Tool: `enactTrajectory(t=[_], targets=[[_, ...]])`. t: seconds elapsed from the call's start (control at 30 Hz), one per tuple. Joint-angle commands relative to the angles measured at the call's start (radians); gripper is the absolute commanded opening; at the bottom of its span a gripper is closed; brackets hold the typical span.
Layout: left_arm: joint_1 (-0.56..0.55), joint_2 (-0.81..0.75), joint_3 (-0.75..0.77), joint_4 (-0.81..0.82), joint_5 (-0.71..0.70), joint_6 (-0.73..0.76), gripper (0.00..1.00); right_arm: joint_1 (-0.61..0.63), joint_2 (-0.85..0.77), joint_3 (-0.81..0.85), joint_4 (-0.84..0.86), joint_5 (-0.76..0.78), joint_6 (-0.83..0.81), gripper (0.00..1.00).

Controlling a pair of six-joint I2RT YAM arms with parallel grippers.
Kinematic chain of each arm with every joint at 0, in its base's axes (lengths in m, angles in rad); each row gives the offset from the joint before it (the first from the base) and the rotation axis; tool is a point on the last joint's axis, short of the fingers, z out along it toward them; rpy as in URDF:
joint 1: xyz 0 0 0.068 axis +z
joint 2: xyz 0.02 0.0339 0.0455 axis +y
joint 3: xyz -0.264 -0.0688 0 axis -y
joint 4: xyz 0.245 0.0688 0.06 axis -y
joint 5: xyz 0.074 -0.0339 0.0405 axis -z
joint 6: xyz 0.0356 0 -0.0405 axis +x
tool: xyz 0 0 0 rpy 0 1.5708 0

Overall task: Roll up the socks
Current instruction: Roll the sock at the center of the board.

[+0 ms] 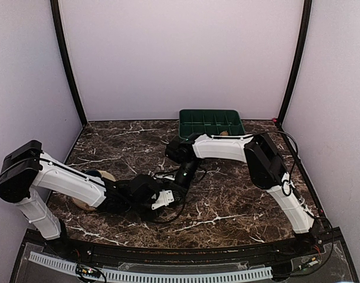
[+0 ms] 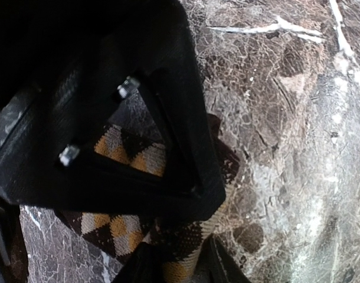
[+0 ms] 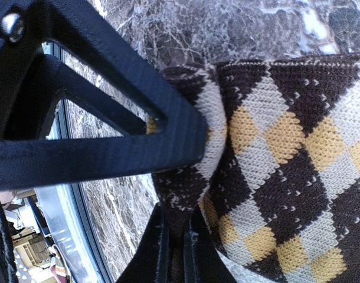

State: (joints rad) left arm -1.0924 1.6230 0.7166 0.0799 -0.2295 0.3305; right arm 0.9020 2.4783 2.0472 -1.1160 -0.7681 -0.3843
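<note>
The diamond-check sock point(image 3: 286, 165) is lying on the dark marble tabletop point(image 1: 239, 200), near the middle and toward the front, just where the left arm point(image 1: 68, 180) and the right arm point(image 1: 221, 147) are meeting. From above it is almost wholly hiding under their tips, so the wrist views are telling most of it.

The right jaws are pinching shut on the sock's edge. In the right wrist view the fabric is bunching into the narrow gap between the fingers point(image 3: 121, 147), and the rest is spreading flat on the marble away from the grip. Its long axis appears to be running straight out from these jaws.

The left jaws are standing partly apart and are still closing around a thicker, gathered part of the sock point(image 2: 124, 230), which is lying in the gap between the upper and lower finger.

Both arms are sitting right at the sock, neither nearer. As I judge it, the roll is depending on that axis: one grip is needing to anchor while the other is turning the fabric over along its length, toward the flat free part.
</note>
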Motion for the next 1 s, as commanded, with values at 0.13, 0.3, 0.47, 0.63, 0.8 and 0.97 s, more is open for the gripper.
enactTrajectory(t=[0.13,0.3,0.47,0.63,0.8,0.97], targets=[[-0.006,0.017,0.026,-0.062,-0.021,0.011,0.26,-0.008,0.031,0.012,-0.036,-0.007,-0.013,0.00],[-0.006,0.040,0.050,-0.098,-0.021,0.011,0.17,-0.009,0.030,0.007,-0.036,-0.007,-0.012,0.00],[-0.006,0.057,0.068,-0.134,0.000,0.004,0.08,-0.009,0.025,0.008,-0.035,-0.004,-0.009,0.00],[-0.006,0.074,0.085,-0.184,0.038,-0.003,0.00,-0.013,0.023,0.004,-0.034,0.001,-0.007,0.00],[-0.004,0.077,0.105,-0.240,0.071,-0.023,0.00,-0.026,0.006,-0.025,-0.010,0.002,0.002,0.15],[0.000,0.083,0.130,-0.308,0.114,-0.042,0.00,-0.051,-0.042,-0.099,0.067,-0.034,0.019,0.28]])
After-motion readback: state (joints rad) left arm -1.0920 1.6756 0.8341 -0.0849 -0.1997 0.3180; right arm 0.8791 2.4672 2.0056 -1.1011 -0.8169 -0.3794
